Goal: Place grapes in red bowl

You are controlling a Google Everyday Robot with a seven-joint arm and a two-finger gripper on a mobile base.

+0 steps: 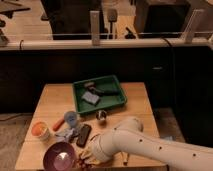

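My white arm (pixel 135 145) comes in from the lower right and reaches to the table's front left. My gripper (pixel 86 158) is well above the table, right beside the right rim of the purple bowl (pixel 59 156) with the pale pinkish inside. A small dark red patch (pixel 80 163) shows under the gripper at the table's front edge. I cannot tell whether it is the red bowl or the grapes. The arm and gripper hide the rest of that spot, and no bunch of grapes shows clearly elsewhere.
A green tray (pixel 119 102) at the back middle holds a grey block (pixel 91 98) and dark items. A blue cup (pixel 71 118), a black object (pixel 83 135), a small round object (pixel 101 116) and an orange-topped cup (pixel 40 130) stand on the wooden table (pixel 55 97).
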